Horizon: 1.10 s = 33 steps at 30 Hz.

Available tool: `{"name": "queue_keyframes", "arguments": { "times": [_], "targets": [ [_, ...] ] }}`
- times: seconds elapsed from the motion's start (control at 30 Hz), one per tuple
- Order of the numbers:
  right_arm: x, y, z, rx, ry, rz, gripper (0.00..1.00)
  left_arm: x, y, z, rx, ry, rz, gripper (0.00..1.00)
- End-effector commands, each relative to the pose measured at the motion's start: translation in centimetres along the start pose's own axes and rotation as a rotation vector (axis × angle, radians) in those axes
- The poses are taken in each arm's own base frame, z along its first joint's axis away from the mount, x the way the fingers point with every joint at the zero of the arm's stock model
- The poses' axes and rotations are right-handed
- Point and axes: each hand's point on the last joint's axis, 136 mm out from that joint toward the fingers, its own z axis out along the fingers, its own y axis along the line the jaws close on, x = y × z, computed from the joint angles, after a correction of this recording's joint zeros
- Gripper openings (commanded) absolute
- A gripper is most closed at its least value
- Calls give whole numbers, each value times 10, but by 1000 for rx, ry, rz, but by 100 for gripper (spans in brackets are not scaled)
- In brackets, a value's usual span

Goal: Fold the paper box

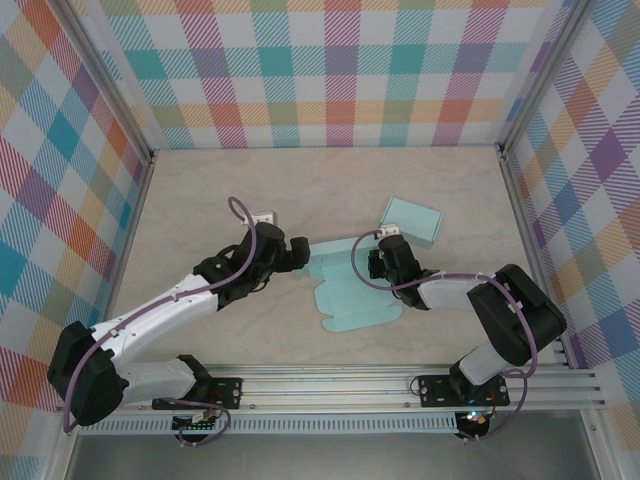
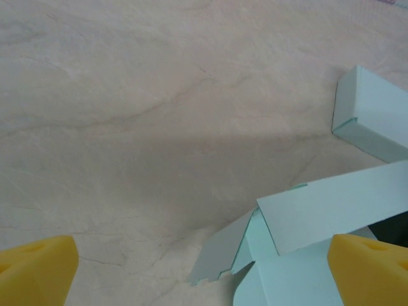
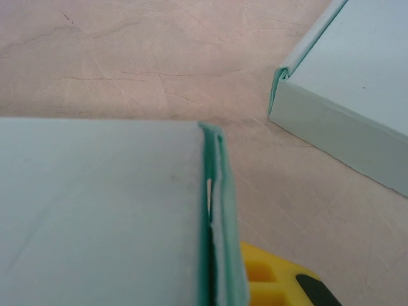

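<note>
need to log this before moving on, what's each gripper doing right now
Left gripper: open, fingers wide apart, holding nothing.
Right gripper: shut on a folded wall of the paper box.

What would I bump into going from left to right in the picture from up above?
The left arm's black tool → partly folded light-blue paper box → small finished light-blue paper box.

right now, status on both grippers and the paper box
Left gripper open, by the left flap of the paper box. Right gripper shut on its folded wall. Second box lies behind, apart, not in the way.
</note>
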Motion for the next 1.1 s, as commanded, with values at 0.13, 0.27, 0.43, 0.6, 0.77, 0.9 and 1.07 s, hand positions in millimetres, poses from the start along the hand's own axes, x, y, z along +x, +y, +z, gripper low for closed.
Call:
{"name": "queue_keyframes", "arguments": {
  "times": [0.13,0.27,0.43,0.6,0.77,0.9,1.07],
  "targets": [
    [-11,8,0,-22,-22,9,0,41,11,14,5,141,3,97],
    [-11,9,-1,-32,-23,11,0,51,18,27,-28,163,-8,94],
    [-10,12,-1,-47,-25,12,0,48,22,43,-49,130,-42,87],
    [-8,12,-1,-53,-23,12,0,36,26,47,-74,61,-98,72],
    [-5,11,-1,-51,-24,11,0,24,31,38,-69,-19,-189,70],
    [-4,11,-1,-49,-21,12,0,18,20,28,6,-30,-228,78],
    [-3,11,0,-50,-19,11,0,8,12,13,59,-46,-245,88]
  ]
}}
